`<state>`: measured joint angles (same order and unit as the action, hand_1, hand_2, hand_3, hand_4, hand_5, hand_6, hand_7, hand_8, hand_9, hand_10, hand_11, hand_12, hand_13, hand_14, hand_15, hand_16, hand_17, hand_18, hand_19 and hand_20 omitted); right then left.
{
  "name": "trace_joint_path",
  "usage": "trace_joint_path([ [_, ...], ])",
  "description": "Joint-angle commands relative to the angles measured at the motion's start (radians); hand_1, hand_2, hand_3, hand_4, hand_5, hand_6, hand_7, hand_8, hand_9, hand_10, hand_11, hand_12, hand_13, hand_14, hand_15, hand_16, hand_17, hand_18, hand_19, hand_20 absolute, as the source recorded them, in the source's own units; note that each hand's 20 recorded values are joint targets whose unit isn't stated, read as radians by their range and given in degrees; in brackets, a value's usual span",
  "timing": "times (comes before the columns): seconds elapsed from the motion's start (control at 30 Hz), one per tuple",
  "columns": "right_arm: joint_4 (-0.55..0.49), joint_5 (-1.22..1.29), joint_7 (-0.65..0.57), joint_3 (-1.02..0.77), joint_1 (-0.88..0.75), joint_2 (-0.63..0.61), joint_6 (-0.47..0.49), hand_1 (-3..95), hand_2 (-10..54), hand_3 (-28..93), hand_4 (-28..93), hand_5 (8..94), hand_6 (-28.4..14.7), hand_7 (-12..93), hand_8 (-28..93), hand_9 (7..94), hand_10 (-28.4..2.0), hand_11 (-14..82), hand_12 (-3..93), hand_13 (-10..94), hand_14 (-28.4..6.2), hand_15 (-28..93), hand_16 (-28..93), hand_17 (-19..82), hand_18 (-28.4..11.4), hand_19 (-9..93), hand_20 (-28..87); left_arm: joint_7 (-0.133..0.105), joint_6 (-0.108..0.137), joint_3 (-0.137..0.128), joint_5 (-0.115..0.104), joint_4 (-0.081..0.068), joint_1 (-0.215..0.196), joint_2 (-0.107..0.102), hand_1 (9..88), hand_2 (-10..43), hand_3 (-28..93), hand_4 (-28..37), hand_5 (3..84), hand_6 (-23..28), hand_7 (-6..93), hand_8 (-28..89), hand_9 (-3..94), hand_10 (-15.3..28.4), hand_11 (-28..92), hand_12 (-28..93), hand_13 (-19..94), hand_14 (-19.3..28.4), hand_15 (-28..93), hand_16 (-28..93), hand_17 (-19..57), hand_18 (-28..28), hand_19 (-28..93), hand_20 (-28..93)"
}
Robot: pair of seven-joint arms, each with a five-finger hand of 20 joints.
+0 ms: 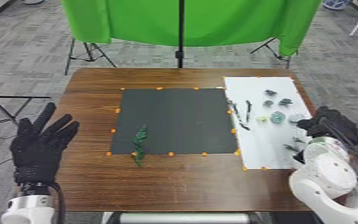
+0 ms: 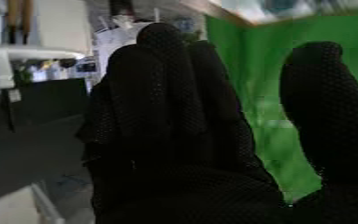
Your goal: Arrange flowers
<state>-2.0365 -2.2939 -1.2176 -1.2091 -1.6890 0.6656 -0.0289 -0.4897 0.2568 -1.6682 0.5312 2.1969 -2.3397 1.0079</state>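
Note:
My left hand (image 1: pixel 39 145) lies off the table's left edge in the head view, its fingers straight and spread. At the right edge of the white sheet (image 1: pixel 260 92) is my right hand (image 1: pixel 328 125). In the right wrist view my right hand (image 2: pixel 171 125) has straight fingers, the thumb apart from them, with nothing held between. A green leafy sprig (image 1: pixel 140 142) lies on the lower left of the dark mat (image 1: pixel 180 120). On the white sheet lie dark twigs (image 1: pixel 241 116), small dark flowers (image 1: pixel 285 102), a pale green flower (image 1: pixel 262 119) and a blue-green flower (image 1: pixel 278 117).
Orange markers (image 1: pixel 159 88) line the mat and sheet on the brown table (image 1: pixel 184 187). Behind the table hangs a green cloth (image 1: pixel 220 25) on a black stand (image 1: pixel 180 54). Another green piece (image 1: pixel 292 147) lies on the sheet near my right hand.

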Motion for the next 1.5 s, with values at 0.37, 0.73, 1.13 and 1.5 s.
trace_joint_path([
  [0.37,0.027,0.122,0.013,-0.021,-0.089,-0.014,0.230,34.0,-6.8,75,-25,63.7,-6.9,12,-11,65.5,-21.3,34.7,16.5,60,-18.2,75,11,24,-28.3,89,28,0.010,0.001,0.005,0.004,0.001,-0.022,-0.003,13.8,14.1,67,-28.3,34.4,6.0,11.2,-10,35.3,20.3,23,11,25,28.4,50,-8,-9.5,28.4,56,11],
  [0.73,0.077,0.029,0.009,0.066,-0.045,-0.027,0.152,51.7,-6.3,68,-28,85.6,-2.4,16,4,84.6,-12.3,40.9,19.8,74,-12.1,75,17,33,-25.6,93,33,0.015,0.009,-0.001,0.017,0.005,-0.030,0.006,13.8,13.2,71,-28.3,34.3,6.2,11.2,-10,35.2,20.4,23,11,24,28.4,51,-8,-9.5,28.4,56,12],
  [1.13,-0.094,-0.073,0.061,0.064,0.017,0.022,0.034,53.7,-8.4,70,-28,88.6,-2.6,17,7,88.1,-12.0,43.7,20.6,78,-10.9,76,18,37,-25.3,93,39,0.007,0.024,-0.021,0.014,0.021,-0.053,-0.014,14.4,12.5,72,-28.3,34.3,6.2,11.2,-10,35.1,20.4,23,11,24,28.4,51,-8,-9.5,28.4,56,12],
  [1.5,0.001,0.007,0.209,0.469,0.457,0.357,0.038,52.0,-8.8,71,-28,89.8,-2.5,17,8,89.7,-11.9,44.1,21.0,79,-11.0,77,18,38,-25.8,93,43,0.025,0.025,-0.024,0.019,0.021,-0.039,-0.019,15.3,12.5,72,-28.3,34.3,6.3,11.2,-10,35.1,20.4,23,11,24,28.4,51,-8,-9.5,28.4,56,12],
])
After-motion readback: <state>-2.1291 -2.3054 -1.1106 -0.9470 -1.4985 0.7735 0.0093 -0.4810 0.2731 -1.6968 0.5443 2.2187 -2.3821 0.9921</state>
